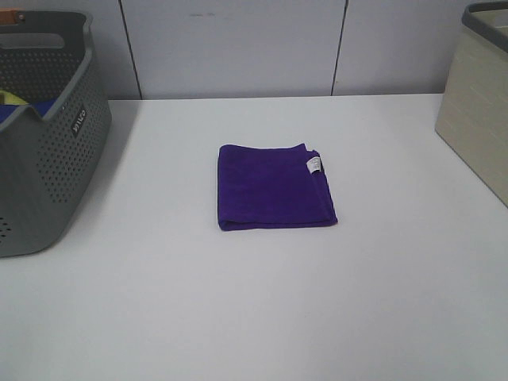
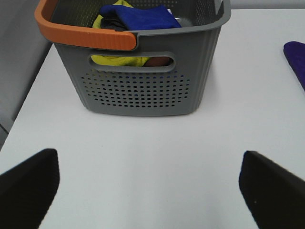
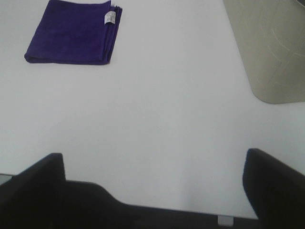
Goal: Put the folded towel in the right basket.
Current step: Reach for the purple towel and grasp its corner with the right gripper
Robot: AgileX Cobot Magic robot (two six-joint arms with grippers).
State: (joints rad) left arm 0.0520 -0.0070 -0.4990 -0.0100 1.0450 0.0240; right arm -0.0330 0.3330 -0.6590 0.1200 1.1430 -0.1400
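Note:
The folded purple towel (image 1: pixel 270 186) lies flat in the middle of the white table (image 1: pixel 238 317), with a small white label on its right edge. It shows in the right wrist view (image 3: pixel 71 33), and one corner shows in the left wrist view (image 2: pixel 296 57). The right basket (image 1: pixel 480 119) is beige with a grey rim and stands at the table's right edge; its wall shows in the right wrist view (image 3: pixel 271 47). My left gripper (image 2: pixel 152 191) and right gripper (image 3: pixel 155 167) are open and empty, both well short of the towel. Neither arm appears in the exterior view.
A grey perforated basket (image 1: pixel 40 135) with an orange handle (image 2: pixel 86 36) stands at the table's left edge. It holds blue and yellow cloths (image 2: pixel 138 16). A panelled wall (image 1: pixel 238 48) runs behind the table.

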